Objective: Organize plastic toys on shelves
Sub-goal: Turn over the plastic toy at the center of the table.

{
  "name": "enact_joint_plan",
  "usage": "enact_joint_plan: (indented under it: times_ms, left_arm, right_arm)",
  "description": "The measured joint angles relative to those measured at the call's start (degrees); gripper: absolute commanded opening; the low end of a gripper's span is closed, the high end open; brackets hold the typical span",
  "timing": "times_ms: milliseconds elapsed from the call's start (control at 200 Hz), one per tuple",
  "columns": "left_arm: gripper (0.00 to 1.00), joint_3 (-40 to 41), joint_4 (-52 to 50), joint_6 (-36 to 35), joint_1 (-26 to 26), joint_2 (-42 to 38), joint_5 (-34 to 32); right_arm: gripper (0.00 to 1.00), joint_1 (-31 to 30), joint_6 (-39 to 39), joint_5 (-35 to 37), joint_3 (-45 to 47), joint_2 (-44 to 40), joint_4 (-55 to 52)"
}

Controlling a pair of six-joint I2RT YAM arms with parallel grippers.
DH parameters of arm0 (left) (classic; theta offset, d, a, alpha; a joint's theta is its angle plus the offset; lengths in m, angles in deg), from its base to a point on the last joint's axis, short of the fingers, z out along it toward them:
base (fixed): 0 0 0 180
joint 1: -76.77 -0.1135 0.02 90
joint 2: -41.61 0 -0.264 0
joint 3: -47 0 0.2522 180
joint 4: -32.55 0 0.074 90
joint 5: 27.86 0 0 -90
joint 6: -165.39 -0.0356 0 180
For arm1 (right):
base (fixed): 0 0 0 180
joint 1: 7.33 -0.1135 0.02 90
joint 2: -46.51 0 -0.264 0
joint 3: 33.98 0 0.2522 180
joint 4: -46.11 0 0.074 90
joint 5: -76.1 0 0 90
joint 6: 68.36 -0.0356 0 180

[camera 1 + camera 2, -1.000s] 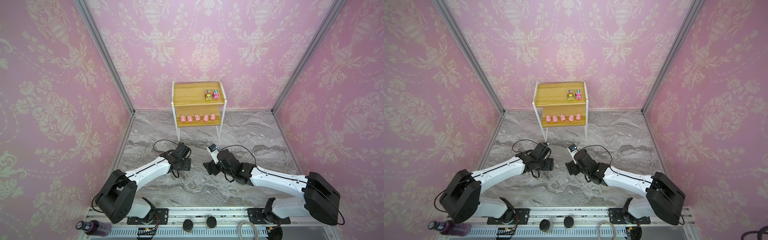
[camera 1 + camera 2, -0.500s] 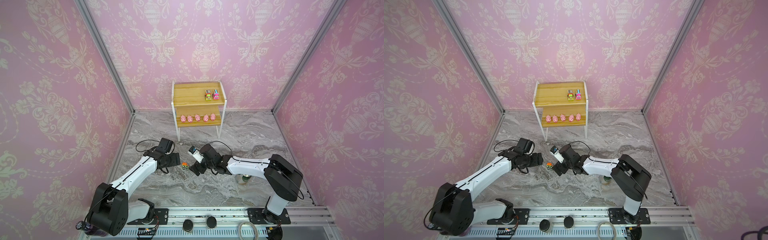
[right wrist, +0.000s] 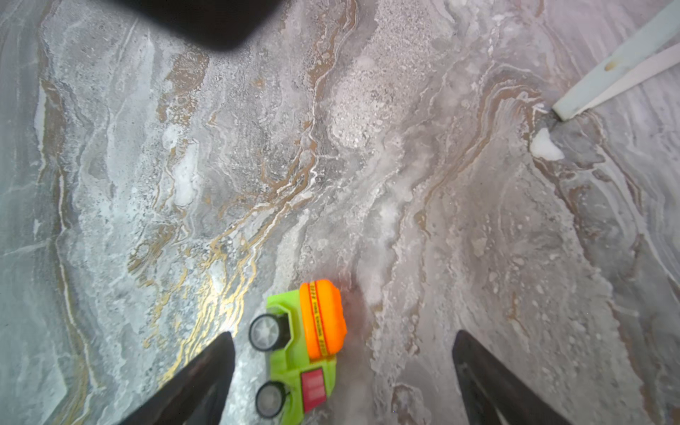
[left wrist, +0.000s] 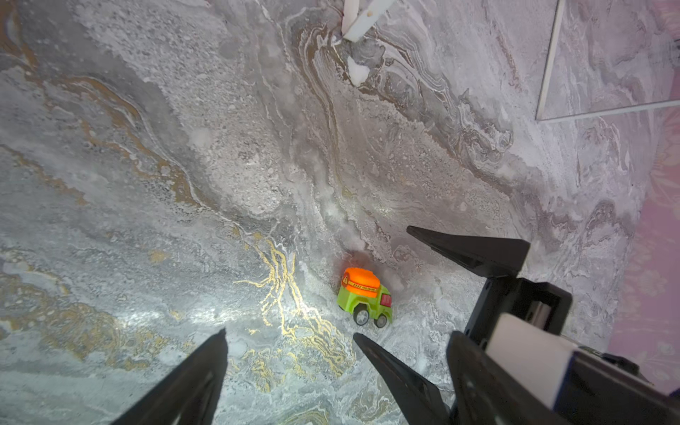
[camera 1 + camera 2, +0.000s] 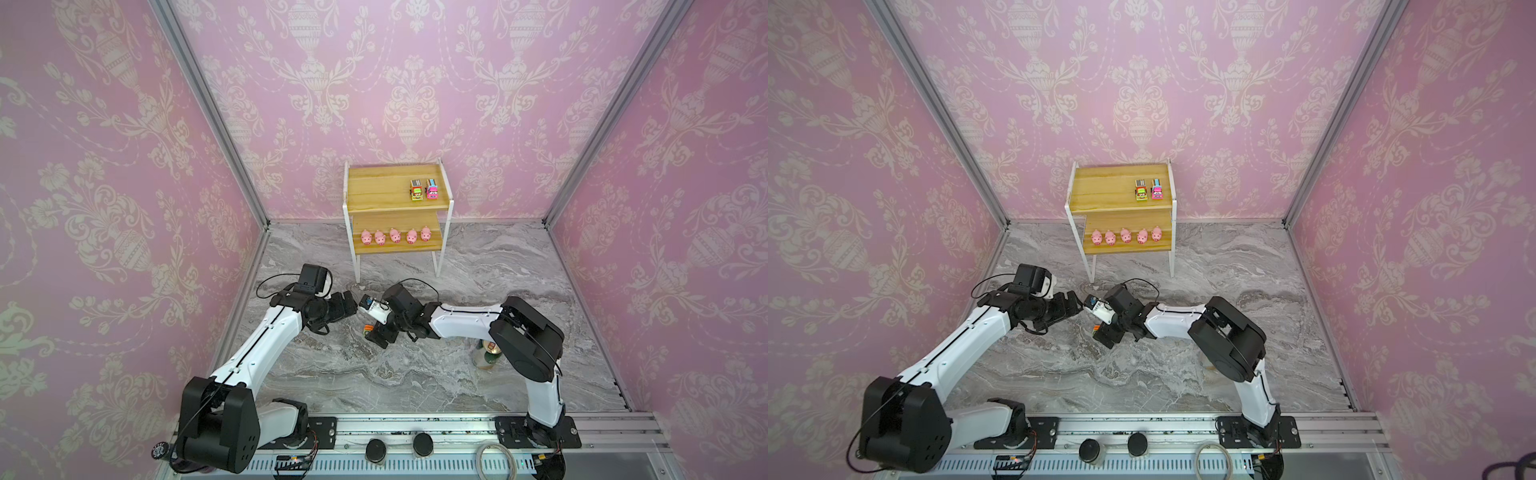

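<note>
Currently the orange-green truck point(image 3: 300, 346) lies tipped on the tabletop point(image 3: 478, 220) between the jaws of the released right pincer point(image 3: 342, 335), left pincer point(image 4: 289, 333) likewise released; a square grasp seems next.

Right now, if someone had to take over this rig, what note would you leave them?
Pincers: the left pincer is open and empty above the table, beside the orange-green truck. The right pincer is open and low over the table, with that truck between its fingers but not gripped.
On the shelf: five pigs in a row on the lower board; the brown-green truck and the pink-blue truck side by side on the top board.
Done: seven of eight toys shelved.
Left: grip the orange-green truck and set it on the top board, probably beside the other two.
</note>
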Motion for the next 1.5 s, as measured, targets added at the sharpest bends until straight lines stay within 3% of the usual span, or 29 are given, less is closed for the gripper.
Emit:
enact_joint_plan:
  times_ms: [380,580,741,981,1141,1331,1496]
  left_arm:
    - [0.94,-1.6,-3.9,-0.7,-4.3,-0.3,2.6]
    - [0.94,-5.4,-3.2,-1.1,-5.2,-0.4,5.2]
    - [0.94,-5.7,-3.1,-1.1,-5.9,-0.4,6.0]
    - [0.95,-5.9,-3.1,-1.4,-7.6,-0.4,6.8]
    - [0.95,-7.5,-3.1,-2.1,-9.6,0.6,7.2]
    - [0.94,-7.8,-1.3,-2.6,-10.3,2.1,7.2]
    - [0.94,-7.6,0.8,-2.6,-10.4,3.1,7.2]
  right_arm:
    - [0.69,-0.4,2.5,-0.5,-2.6,2.6,-0.5]
    - [0.67,-1.5,3.2,-1.6,-3.0,4.2,-1.6]
    - [0.47,-1.7,3.5,-2.0,-3.0,4.2,-1.8]
    - [0.37,-2.0,3.0,-0.2,-2.2,3.6,-1.2]
    - [0.35,-2.7,3.1,9.5,1.4,0.3,-0.9]
    - [0.38,-3.7,5.1,28.0,7.1,-5.8,-0.8]
    - [0.38,-5.7,9.4,43.4,9.0,-5.9,0.8]
